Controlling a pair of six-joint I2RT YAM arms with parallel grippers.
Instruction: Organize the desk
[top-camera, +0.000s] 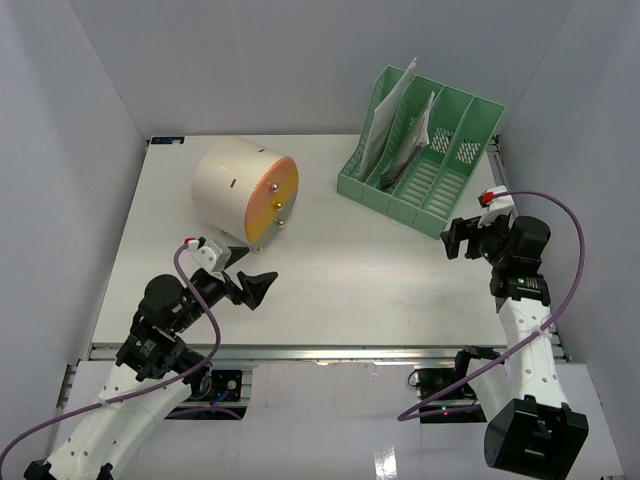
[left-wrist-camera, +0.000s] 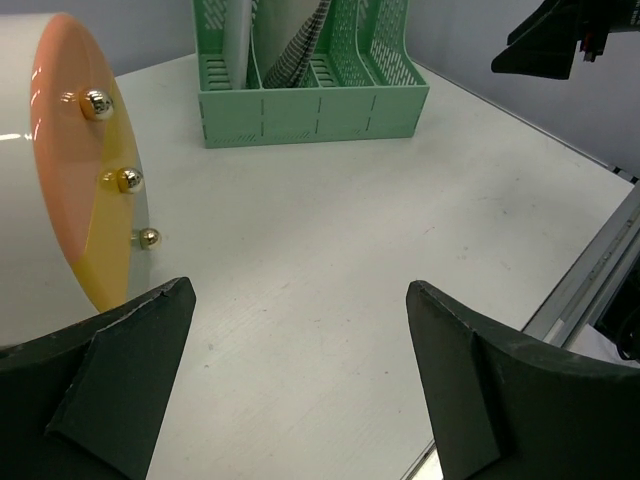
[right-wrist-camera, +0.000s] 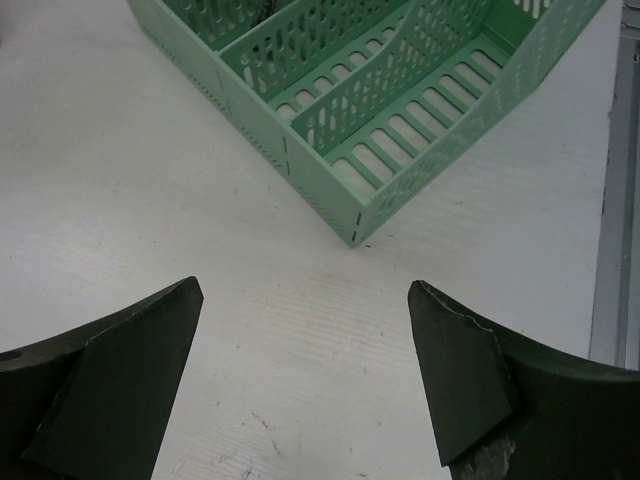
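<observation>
your left gripper (top-camera: 258, 287) hovers spread and empty over the near left of the desk (top-camera: 350, 285), facing the cream drawer box (top-camera: 240, 190). your right gripper (top-camera: 458, 238), also spread and empty, hangs near the green file rack (top-camera: 440, 165) at far right. its dividers keep the papers (top-camera: 390, 120) upright, so the desk looks nearly sorted.
</observation>
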